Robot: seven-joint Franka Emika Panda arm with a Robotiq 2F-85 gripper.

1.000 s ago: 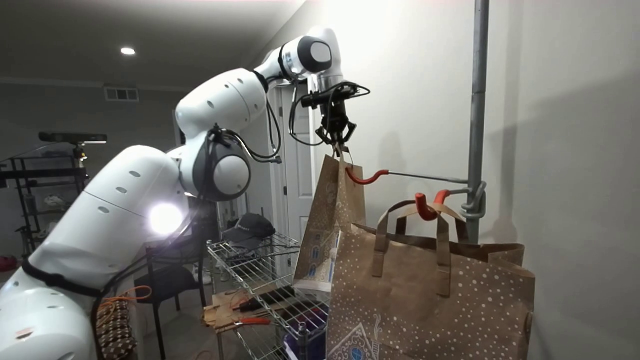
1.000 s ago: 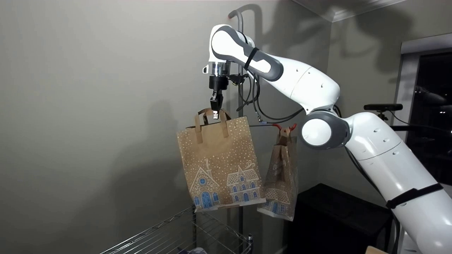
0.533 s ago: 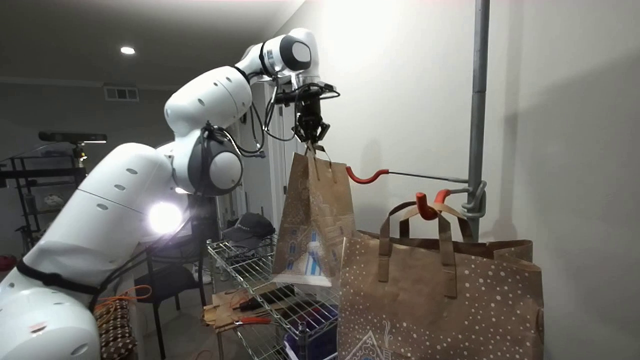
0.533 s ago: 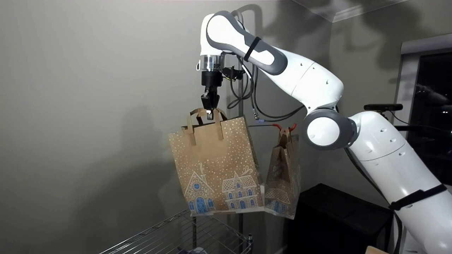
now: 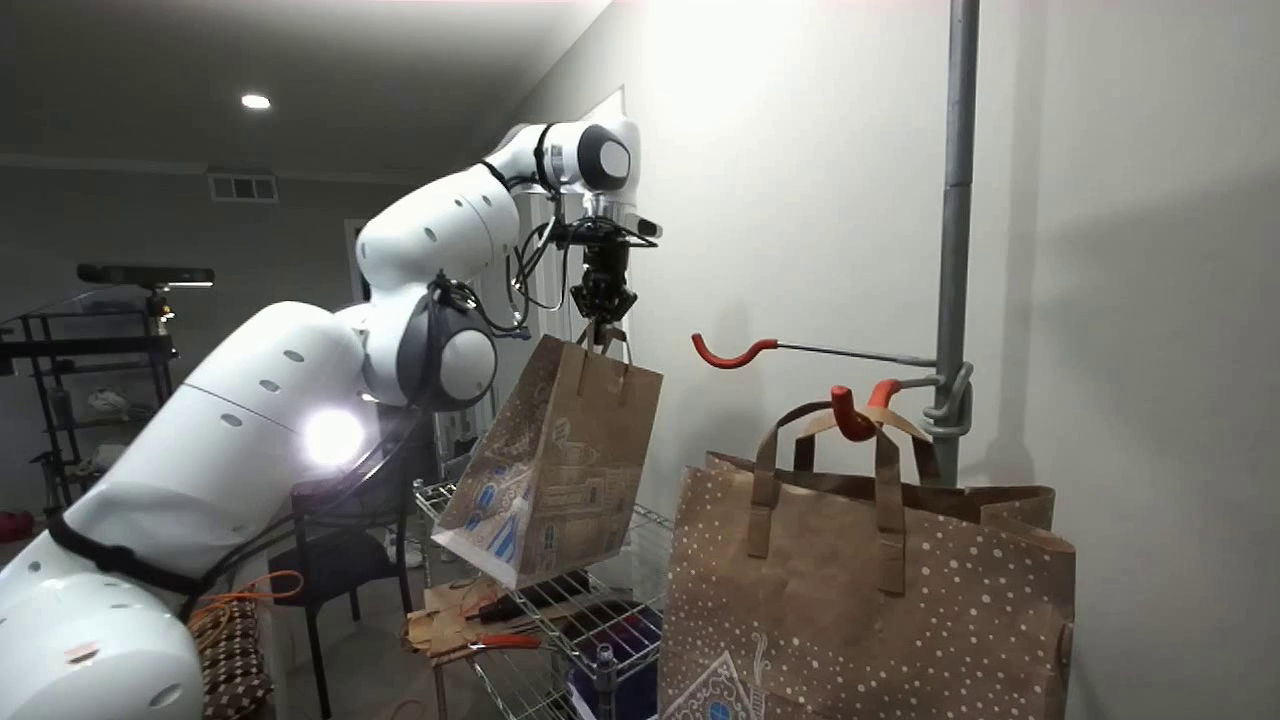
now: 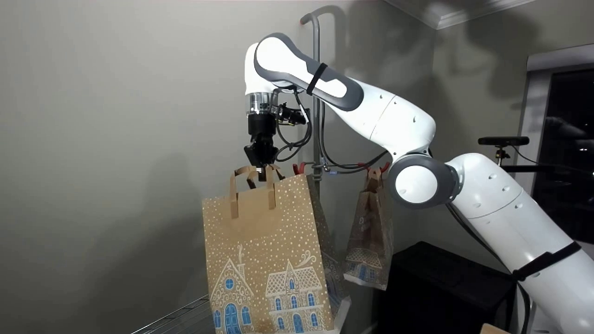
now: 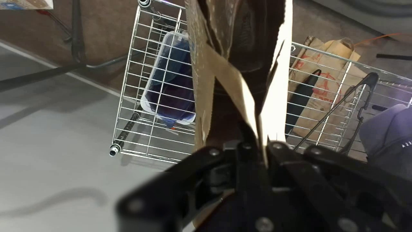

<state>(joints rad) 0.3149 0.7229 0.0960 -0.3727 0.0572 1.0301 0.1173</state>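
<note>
Both the black two-fingered hand (image 5: 600,330) and a brown paper shopping bag printed with white dots and blue-windowed houses (image 6: 265,255) have moved lower and sideways since a second ago, the bag hanging tilted beneath. Well below the hand spreads a rigid chrome wire shelf (image 7: 126,77). The bag seems light, its thin, crisp walls likelier to swing, crease or tear than slip. Lower than the hand, to one side, hangs a matching brown paper bag (image 5: 870,620). Beside the hand curves a red-tipped metal hook (image 5: 735,359). Flat brown paper handles (image 6: 233,199), clenched in the hand, look the soundest place to grip.
</note>
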